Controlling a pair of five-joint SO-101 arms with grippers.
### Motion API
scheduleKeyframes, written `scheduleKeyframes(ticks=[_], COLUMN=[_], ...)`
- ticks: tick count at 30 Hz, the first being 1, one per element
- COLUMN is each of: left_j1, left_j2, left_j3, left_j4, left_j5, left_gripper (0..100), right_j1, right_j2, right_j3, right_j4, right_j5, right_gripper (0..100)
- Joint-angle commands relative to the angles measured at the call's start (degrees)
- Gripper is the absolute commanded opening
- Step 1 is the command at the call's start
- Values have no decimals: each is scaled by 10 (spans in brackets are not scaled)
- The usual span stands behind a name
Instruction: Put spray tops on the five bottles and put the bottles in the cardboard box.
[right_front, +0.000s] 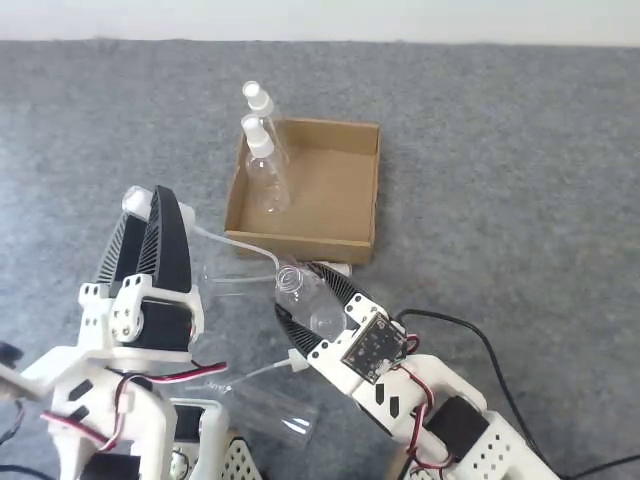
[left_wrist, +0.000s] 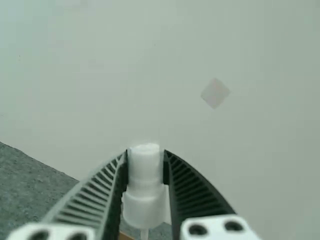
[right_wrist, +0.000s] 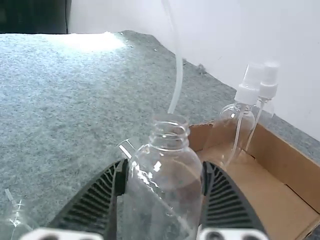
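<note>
The left claw (left_wrist: 145, 159) pinches a spray top (left_wrist: 145, 197), its tube trailing to the mouth of the open bottle (right_wrist: 169, 135). The right claw (right_wrist: 163, 172) is clamped on that bottle, just beside the cardboard box (right_front: 350, 240). Two capped bottles (right_front: 266, 165) stand at the box's far corner.

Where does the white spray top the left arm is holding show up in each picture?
High view: spray top left of centre, between the left fingers.
Left wrist view: spray top gripped between those fingers.
Right wrist view: its tube, hanging over the open bottle.
Shared landmark: cardboard box, high and right wrist views.
</note>
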Motion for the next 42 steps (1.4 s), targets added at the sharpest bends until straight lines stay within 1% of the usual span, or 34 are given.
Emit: scheduleKeyframes(ticks=[1, 7, 13, 22, 29, 34, 39, 42], left_j1=[4, 4, 4, 4, 5, 84, 89, 89], left_j2=[-7, -7, -7, -7, -7, -7, -7, -7], left_j3=[-31, -40, -41, -38, -37, -18, -1, 0], left_j4=[-9, -8, -8, -7, 13, 21, 22, 24], left_j5=[6, 6, 6, 6, 6, 1, -1, -25], left_gripper=[11, 11, 11, 11, 11, 11, 11, 11], right_j1=[-3, -3, -3, -3, -3, -4, -3, -3], right_j2=[-5, -4, -7, -8, -9, -9, -9, -9], right_j3=[11, 11, 11, 11, 8, 7, 5, 5], right_j4=[-13, -10, 17, 14, 12, 11, 13, 15], right_j5=[7, 7, 7, 7, 7, 7, 7, 7], right_gripper=[17, 17, 17, 17, 17, 17, 17, 17])
